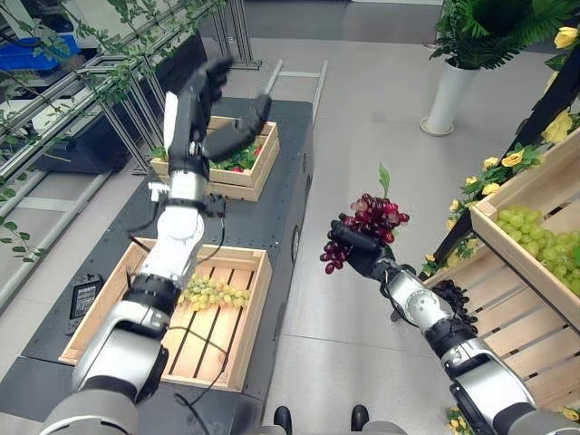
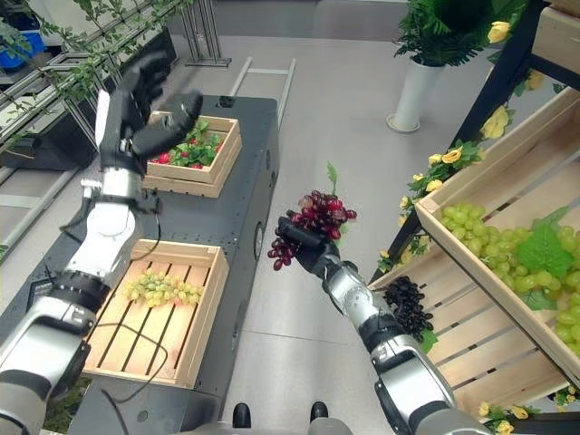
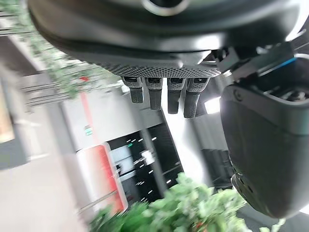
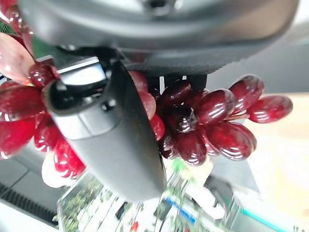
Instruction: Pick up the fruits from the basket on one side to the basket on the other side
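While the right hand point(image 1: 362, 252) was curled round a bunch of dark red grapes point(image 1: 367, 222), it held the fruit in mid-air over the grey floor point(image 1: 362, 118), between the slanted wooden display shelves point(image 1: 507, 281) on the robot's right and the dark worktop point(image 1: 272, 190) on its left. In the right wrist view the thumb point(image 4: 104, 130) lay across the berries, with more of them hanging free beyond it. The left hand point(image 1: 213, 113) was raised above the far end of the worktop, its fingers point(image 3: 166, 94) straight and relaxed, holding nothing.

At the worktop's near end stood a slatted wooden crate point(image 1: 231, 340) with a small bunch of green grapes point(image 1: 210, 292) lying on its slats; a second wooden crate point(image 1: 245, 177) at the far end held red fruit and leaves.

The bunch looked light but soft and loosely jointed, so berries would probably squash or drop off under a hard squeeze. A hold near the stem or cupped under the cluster seemed safest, and it would likely need setting down gently.
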